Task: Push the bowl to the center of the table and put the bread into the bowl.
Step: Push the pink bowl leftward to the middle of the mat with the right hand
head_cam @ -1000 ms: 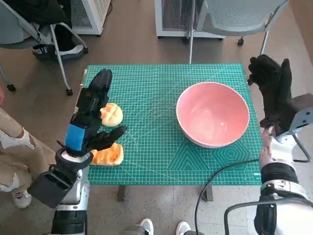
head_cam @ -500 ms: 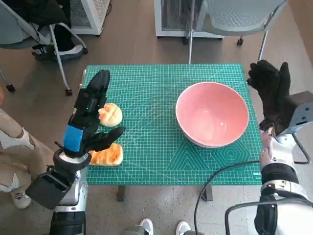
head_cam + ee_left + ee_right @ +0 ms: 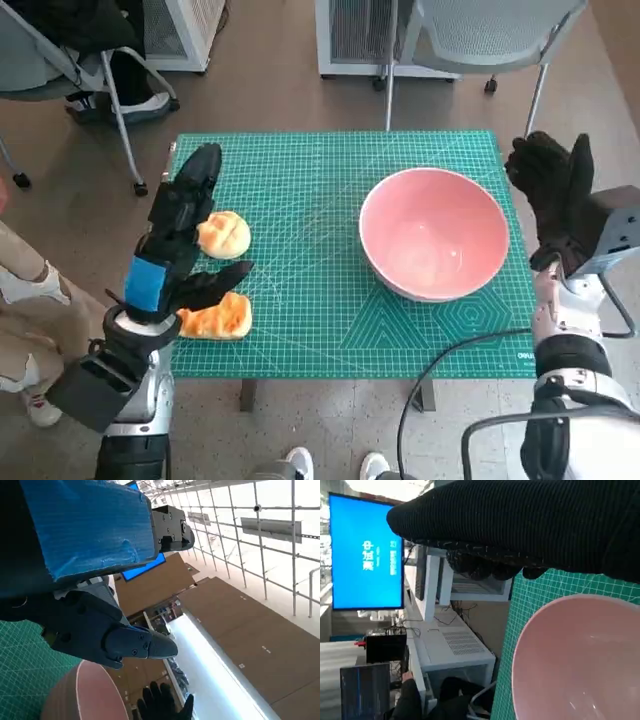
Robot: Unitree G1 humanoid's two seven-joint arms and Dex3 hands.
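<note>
1. The pink bowl (image 3: 434, 232) sits right of centre on the green cutting mat (image 3: 310, 190).
2. Two bread rolls (image 3: 224, 234) lie by the left hand (image 3: 177, 235) (fingers spread, empty).
3. The right hand (image 3: 556, 196) is spread beside the bowl's rim.

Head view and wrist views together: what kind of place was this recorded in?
Probably an office or lab workspace: a small table under a green gridded cutting mat, grey mesh office chairs on a brown floor, and a bright blue wall screen above white equipment cabinets.
</note>
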